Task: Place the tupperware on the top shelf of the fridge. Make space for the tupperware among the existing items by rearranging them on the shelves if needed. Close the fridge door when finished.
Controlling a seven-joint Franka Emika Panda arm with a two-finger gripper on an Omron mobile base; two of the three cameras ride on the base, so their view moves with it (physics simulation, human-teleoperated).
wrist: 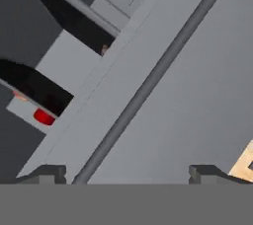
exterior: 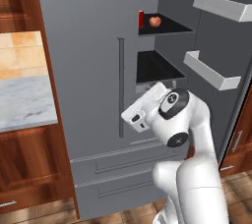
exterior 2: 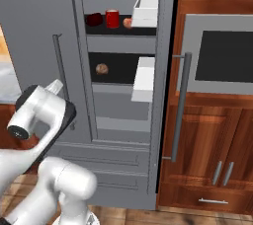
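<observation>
Two black shelves sit inside the fridge [exterior: 93,70], whose right door stands swung wide while the left door is shut. On the top shelf [exterior: 170,27] a red mug [exterior: 141,19] and a red-orange apple [exterior: 155,21] stand near each other toward the left end; in the right base view a dark reddish lump [exterior 2: 94,19] lies just left of the mug. A brown round lump [exterior 2: 102,68] rests alone on the lower shelf [exterior 2: 118,68]. That crowding at one end of the top board is, I'd guess, why space may need clearing there.

The tupperware I can't spot anywhere from here, so it likely waits off to one side, perhaps on the marble bench [exterior: 24,102] at the left.

The end effector [wrist: 127,172] hangs low in front of the closed left door, its fingertips [wrist: 49,173] spread wide with nothing between them, short of the door's long vertical handle [wrist: 148,83]. Nothing is gripped. The white door bins [exterior: 211,70] ride on the open door, well apart from the arm.
</observation>
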